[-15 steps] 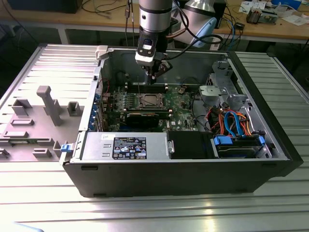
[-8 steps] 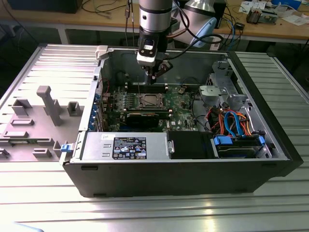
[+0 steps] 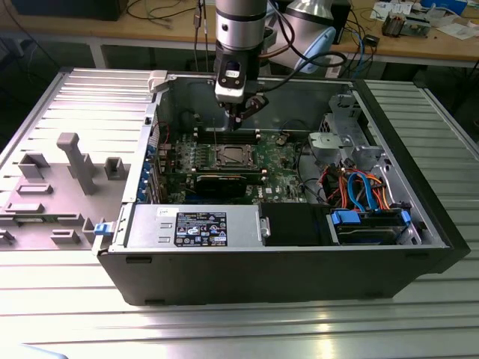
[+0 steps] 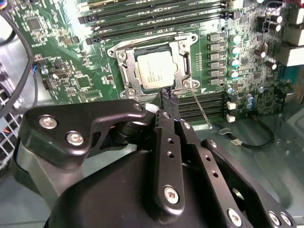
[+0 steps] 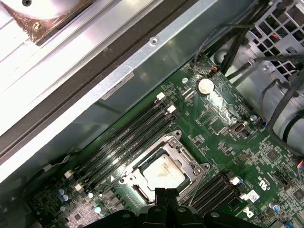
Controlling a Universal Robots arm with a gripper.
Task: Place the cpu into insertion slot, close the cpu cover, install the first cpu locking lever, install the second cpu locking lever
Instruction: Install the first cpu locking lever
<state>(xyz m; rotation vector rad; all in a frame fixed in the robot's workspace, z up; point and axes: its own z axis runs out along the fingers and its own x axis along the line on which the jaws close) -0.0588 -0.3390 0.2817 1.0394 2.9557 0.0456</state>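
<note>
- Ribbed metal desk (image 3: 224,329) carries one open computer case (image 3: 299,277), with one grey plastic fixture (image 3: 75,161) beside it on the exterior view's left.
- Nearest inside the case lies one labelled power supply (image 3: 198,228). Beyond it is one green motherboard (image 3: 281,161).
- On that board, in the second wrist view, one cpu (image 4: 154,70) sits in the one insertion slot (image 4: 118,53). Its silver top shows through the window of the one cpu cover (image 4: 183,59), which lies flat over it.
- One thin locking lever (image 4: 202,110) juts from the slot's corner out over the memory slots (image 4: 213,99). I judge it unlatched. A second lever I cannot pick out.
- The hand (image 4: 169,100) hovers just over that same corner, its fingertips pressed together with nothing between them.
- From the tips, the cpu lies just beyond and the lever's root just beside. The lever's long axis runs away from the slot.
- Two banks of the long black memory slots flank the insertion slot, one on each side.
- Farthest off stands one wooden desk (image 3: 150,34) strewn with cables.
</note>
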